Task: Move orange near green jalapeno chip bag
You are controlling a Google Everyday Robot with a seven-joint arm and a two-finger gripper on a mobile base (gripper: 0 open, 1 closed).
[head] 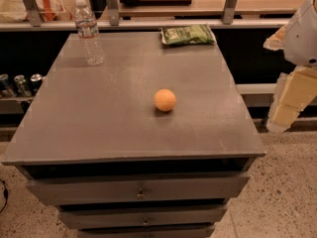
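Observation:
The orange [165,99] is a small round fruit resting on the grey table top [99,113], a little right of centre. The green jalapeno chip bag [188,34] lies flat at the table's far edge, right of centre, well beyond the orange. My arm's white housing [304,31] comes in at the right edge of the view. My gripper [286,108], pale cream, hangs below it, off the table's right side. It is apart from the orange and holds nothing that I can see.
A clear plastic water bottle [89,32] stands upright at the table's far left. The table is a cabinet with drawers [138,190] facing me. Behind it runs a shelf with metal posts [111,4]; cans [20,83] sit low at the left. The floor is speckled.

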